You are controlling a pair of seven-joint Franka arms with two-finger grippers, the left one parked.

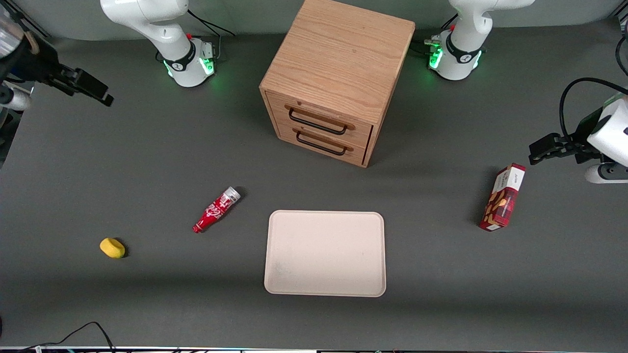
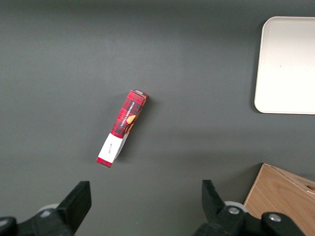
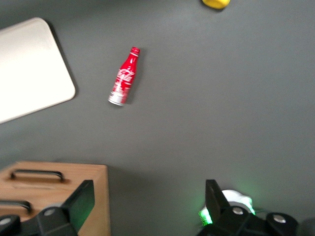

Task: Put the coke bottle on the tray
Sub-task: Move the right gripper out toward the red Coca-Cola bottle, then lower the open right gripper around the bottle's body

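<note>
The coke bottle lies on its side on the dark table, red with white script, its silver base pointing toward the wooden cabinet. It rests just beside the cream tray, apart from it, toward the working arm's end. The tray holds nothing. My right gripper hangs open high above the table at the working arm's end, farther from the front camera than the bottle and well away from it. Nothing sits between its fingers.
A wooden two-drawer cabinet stands farther from the camera than the tray. A small yellow object lies near the bottle. A red-and-white snack box lies toward the parked arm's end.
</note>
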